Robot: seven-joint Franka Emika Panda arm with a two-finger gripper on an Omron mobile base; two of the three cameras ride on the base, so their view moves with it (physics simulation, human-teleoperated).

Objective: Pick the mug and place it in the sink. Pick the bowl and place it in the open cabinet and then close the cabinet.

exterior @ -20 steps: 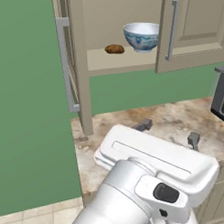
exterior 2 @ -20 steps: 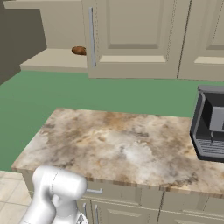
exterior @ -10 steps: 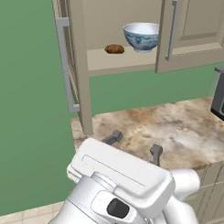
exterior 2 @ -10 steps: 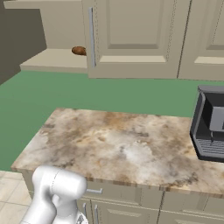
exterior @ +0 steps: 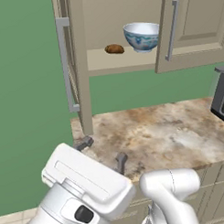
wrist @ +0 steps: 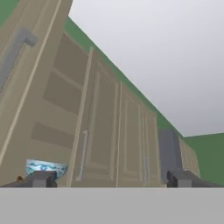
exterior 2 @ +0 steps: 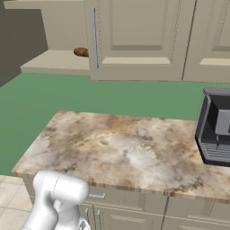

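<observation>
The bowl (exterior: 142, 36) sits on the shelf of the open cabinet (exterior: 130, 63), top centre of the left base view, beside a small brown lump (exterior: 114, 49). The gripper (exterior: 102, 154), jaws spread wide and empty, is at lower left, below the shelf. The left door's handle (exterior: 65, 65) runs vertically, up and left of the fingertips.
</observation>
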